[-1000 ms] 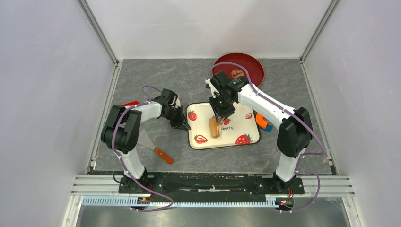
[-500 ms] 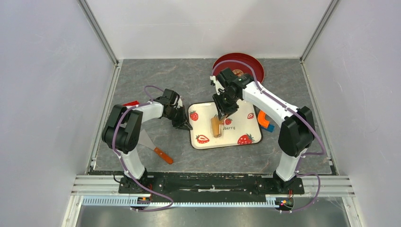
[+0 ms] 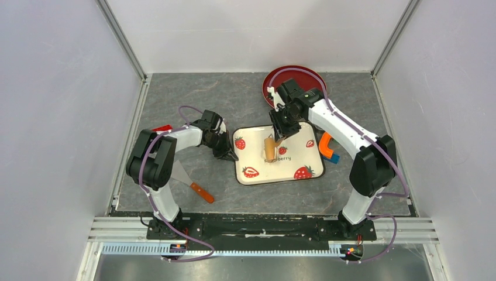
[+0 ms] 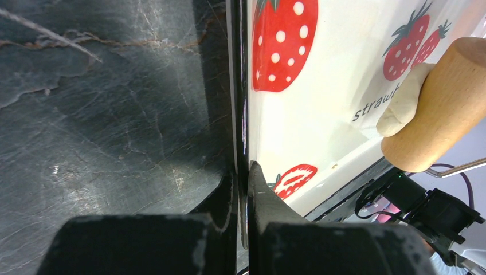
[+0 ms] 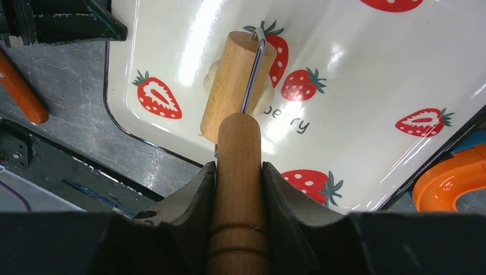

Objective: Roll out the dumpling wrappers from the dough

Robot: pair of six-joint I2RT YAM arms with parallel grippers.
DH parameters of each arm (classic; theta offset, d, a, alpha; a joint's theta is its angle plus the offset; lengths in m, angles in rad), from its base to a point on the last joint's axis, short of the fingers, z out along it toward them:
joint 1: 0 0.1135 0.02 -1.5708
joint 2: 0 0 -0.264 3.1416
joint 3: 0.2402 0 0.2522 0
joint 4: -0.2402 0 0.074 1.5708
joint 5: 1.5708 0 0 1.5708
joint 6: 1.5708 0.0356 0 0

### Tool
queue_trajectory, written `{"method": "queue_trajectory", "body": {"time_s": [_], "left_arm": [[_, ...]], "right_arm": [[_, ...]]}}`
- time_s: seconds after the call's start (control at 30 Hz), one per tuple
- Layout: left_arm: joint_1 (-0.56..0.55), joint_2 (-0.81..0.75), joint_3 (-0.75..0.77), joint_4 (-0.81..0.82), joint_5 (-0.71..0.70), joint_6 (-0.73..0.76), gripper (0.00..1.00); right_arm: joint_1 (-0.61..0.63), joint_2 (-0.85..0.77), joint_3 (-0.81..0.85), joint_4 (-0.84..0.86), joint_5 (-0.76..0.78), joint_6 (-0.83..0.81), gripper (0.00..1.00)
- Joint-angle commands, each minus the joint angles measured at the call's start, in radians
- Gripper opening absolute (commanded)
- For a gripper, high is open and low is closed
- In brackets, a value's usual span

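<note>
right end effector (image 5: pixel 238 172) clamps rolling pin (image 5: pixel 232 80); dough (image 5: pixel 210 77) ahead, under its drum

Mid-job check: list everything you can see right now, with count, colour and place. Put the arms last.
dough: 1 lump, pale cream, on the tray against the roller; no finished discs visible
rolling pin: 1, light wood with a metal frame, roller on the tray
strawberry tray: 1, cream with red strawberries, centre of the mat
red plate: 1, dark red, far edge, partly behind the right arm
orange piece: 1, curved, just right of the tray
blue piece: 1, beside the orange one
scraper: 1, metal blade, orange handle, near left
red item: 1, small, behind the left arm
mat: 1, grey marbled
left gripper: shut on the tray's left rim
right gripper: shut on the rolling pin's handle
</note>
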Motion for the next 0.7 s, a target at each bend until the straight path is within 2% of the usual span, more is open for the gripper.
{"method": "queue_trajectory", "body": {"time_s": [0.0,0.4,0.43,0.53,0.6,0.67], "left_arm": [[-0.028,0.048,-0.034,-0.05,-0.163,0.048,0.02],[-0.027,0.016,0.0,-0.101,-0.224,0.078,0.02],[-0.028,0.001,0.007,-0.111,-0.234,0.082,0.07],[-0.036,-0.046,0.039,-0.136,-0.26,0.104,0.32],[-0.045,-0.07,0.068,-0.151,-0.27,0.119,0.42],[-0.059,-0.083,0.096,-0.157,-0.265,0.129,0.45]], "right_arm": [[-0.011,-0.064,0.019,0.028,-0.012,-0.021,0.0],[-0.03,-0.071,-0.051,0.049,-0.01,-0.047,0.0],[-0.03,-0.073,-0.057,0.054,-0.016,-0.046,0.0],[-0.03,-0.083,-0.084,0.082,-0.036,-0.037,0.0],[-0.03,-0.095,-0.118,0.108,-0.05,-0.033,0.0],[-0.031,-0.105,-0.148,0.129,-0.06,-0.027,0.0]]}}
